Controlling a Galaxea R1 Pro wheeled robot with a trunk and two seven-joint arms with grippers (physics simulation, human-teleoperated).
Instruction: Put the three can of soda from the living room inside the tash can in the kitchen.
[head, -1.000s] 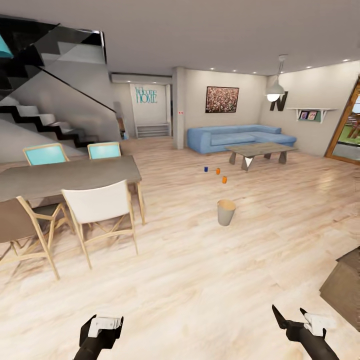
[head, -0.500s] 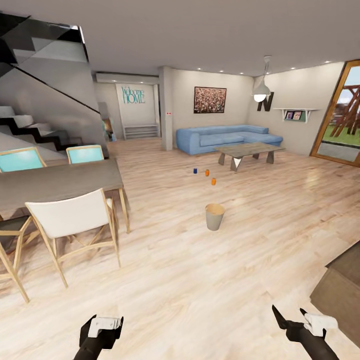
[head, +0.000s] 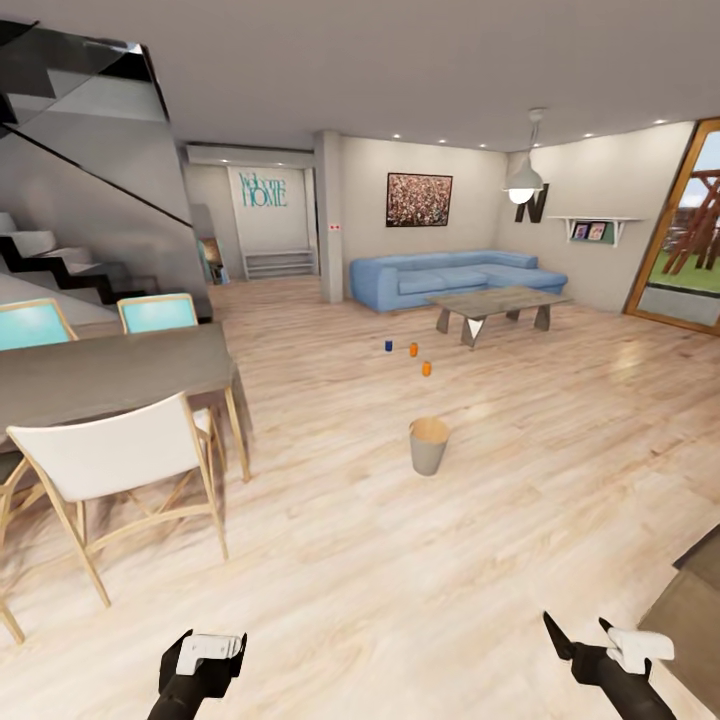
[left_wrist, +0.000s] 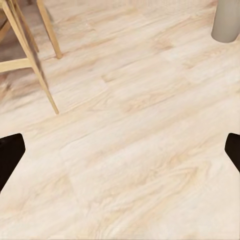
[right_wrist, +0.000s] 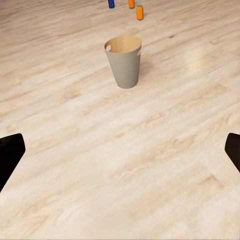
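Low over the wood floor (head: 420, 560), both arms' end effectors, left (left_wrist: 120, 150) and right (right_wrist: 120, 150), hang spread wide, empty

Pale wood plank floor (head: 400, 560) runs through the open room. Near left stands a grey dining table (head: 110, 375) with wooden chairs (head: 120, 465). Far off, a blue sofa (head: 455, 278), coffee table (head: 497, 303), framed picture (head: 418, 199), pendant lamp (head: 524, 180) and black staircase (head: 60, 262).

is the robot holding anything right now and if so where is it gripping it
Nothing is held. The left gripper and the right gripper are both open over bare floor; the cans stand on the floor far ahead.
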